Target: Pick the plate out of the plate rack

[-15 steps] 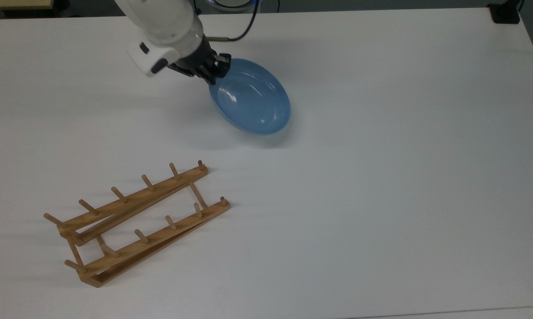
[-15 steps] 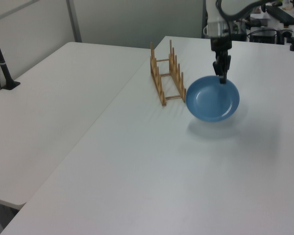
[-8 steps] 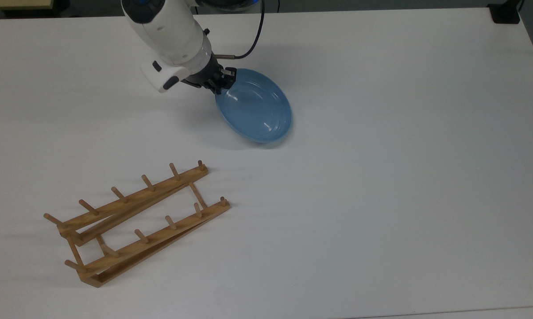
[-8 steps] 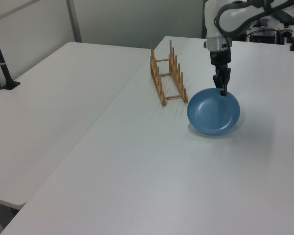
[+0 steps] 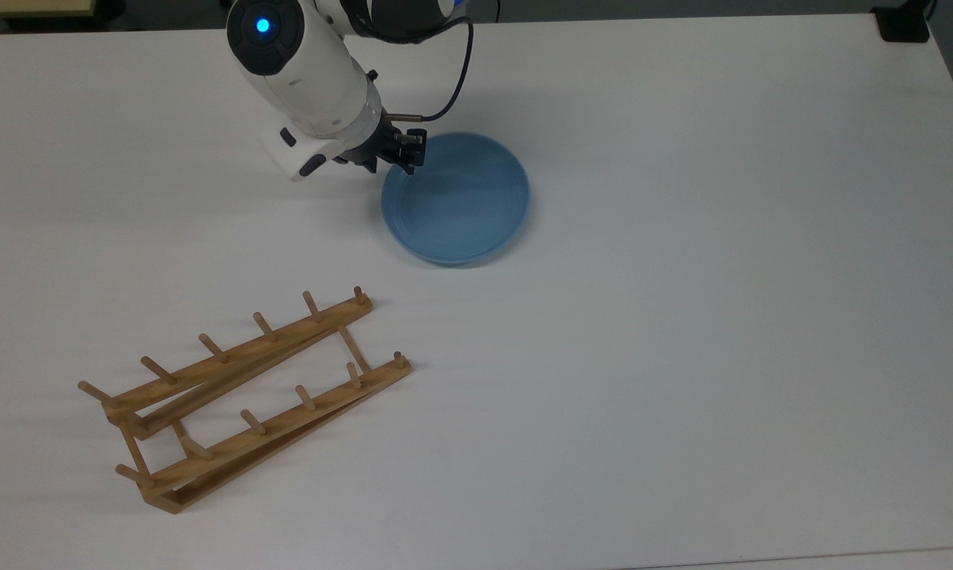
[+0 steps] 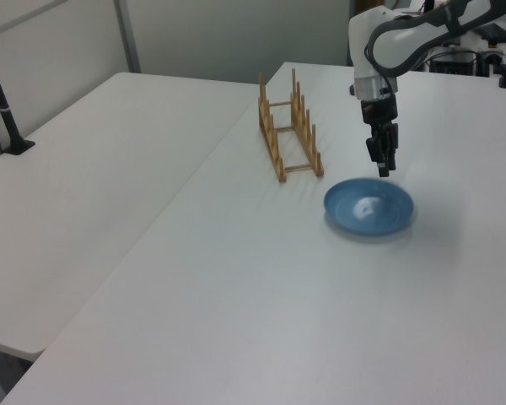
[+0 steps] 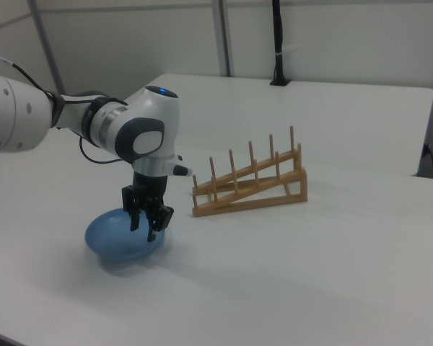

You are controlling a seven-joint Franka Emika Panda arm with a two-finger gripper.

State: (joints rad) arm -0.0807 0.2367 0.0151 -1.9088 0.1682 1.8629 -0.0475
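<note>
The light-blue plate [image 5: 457, 202] lies flat on the white table, well away from the wooden plate rack [image 5: 279, 427]. My gripper [image 5: 408, 154] hangs just over the plate's rim on the top view's left side. Its fingers stand apart and point down, holding nothing. In the left view the gripper [image 6: 383, 164] is a little above the plate [image 6: 369, 209], with the rack [image 6: 272, 139] behind and to its left. In the right view the gripper [image 7: 146, 227] is over the plate's [image 7: 115, 238] right edge, and the rack [image 7: 252, 198] stands to the right.
A black cable [image 5: 453, 71] runs from the wrist toward the table's far edge. A black block [image 5: 904, 24] sits at the far right corner in the top view. A second white table with a black post [image 6: 2, 101] adjoins on the left view's left.
The plate, which hung tilted from the shut gripper, came down and now lies flat on the table. The fingers have let go of its rim and opened.
</note>
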